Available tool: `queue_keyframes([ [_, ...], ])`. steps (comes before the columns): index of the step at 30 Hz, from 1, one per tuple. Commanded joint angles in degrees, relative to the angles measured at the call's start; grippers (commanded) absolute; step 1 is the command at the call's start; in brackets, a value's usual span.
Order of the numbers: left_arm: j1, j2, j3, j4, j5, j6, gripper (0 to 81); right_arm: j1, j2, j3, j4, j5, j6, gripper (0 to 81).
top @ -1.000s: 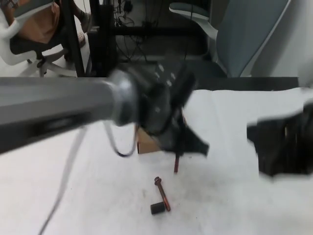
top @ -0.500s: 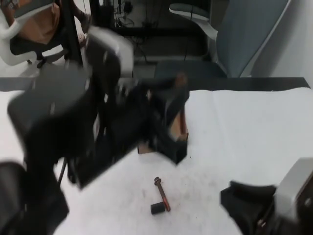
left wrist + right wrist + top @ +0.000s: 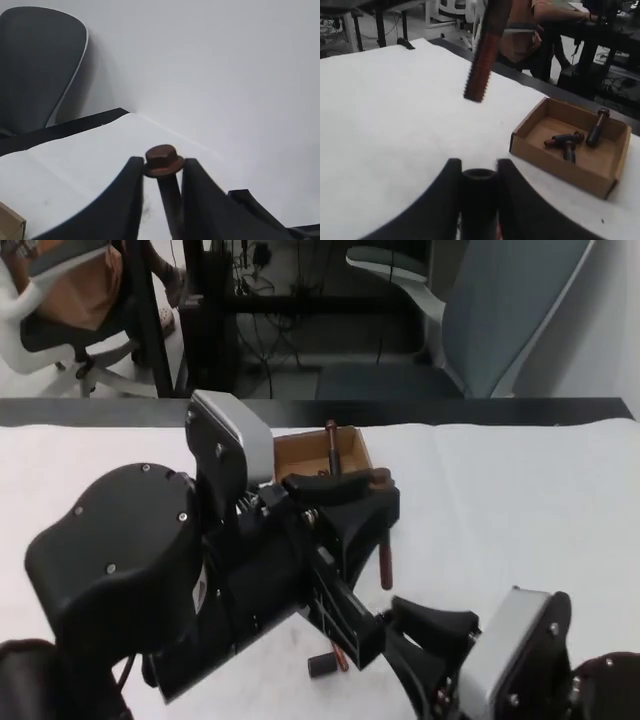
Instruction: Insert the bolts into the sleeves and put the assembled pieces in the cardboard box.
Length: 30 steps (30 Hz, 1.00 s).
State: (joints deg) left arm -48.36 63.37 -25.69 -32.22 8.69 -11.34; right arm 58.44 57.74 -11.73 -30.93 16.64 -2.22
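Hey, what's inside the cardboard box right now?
Three bolts show in the box: one leans against a wall and two lie on the floor. The near wall hides the strip of floor just behind it. Whether they're assembled is unclear.

This is looking like an office or lab room. A white cloth (image 3: pixel 520 500) is covering the long bench on the near side. Far behind it, office chairs are standing on the floor: a grey chair (image 3: pixel 520 310) at the right and a white chair (image 3: pixel 20 295) on wheels at the left. Cables (image 3: pixel 265 330) are hanging under a black desk (image 3: pixel 210 320) between them.
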Motion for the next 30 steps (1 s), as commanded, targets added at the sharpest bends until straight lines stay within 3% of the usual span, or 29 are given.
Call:
queue_keyframes([
  [1,-0.3,-0.5,-0.1,-1.5,-0.2,1.5,1.8,0.1,3.3,-0.2,-8.9,-0.6,-2.2,0.4],
  [9,-0.3,-0.5,-0.1,-1.1,-0.5,3.2,1.8,0.1,4.4,-0.2,-14.3,-0.6,-5.8,0.4],
  [26,-0.3,-0.4,0.1,-0.1,0.8,5.2,1.8,0.1,4.4,-0.3,-19.7,-1.8,-5.7,0.4],
  [30,-0.3,-0.4,0.1,0.0,2.3,4.8,1.8,0.1,4.4,-0.3,-23.8,5.1,-4.1,0.4],
])
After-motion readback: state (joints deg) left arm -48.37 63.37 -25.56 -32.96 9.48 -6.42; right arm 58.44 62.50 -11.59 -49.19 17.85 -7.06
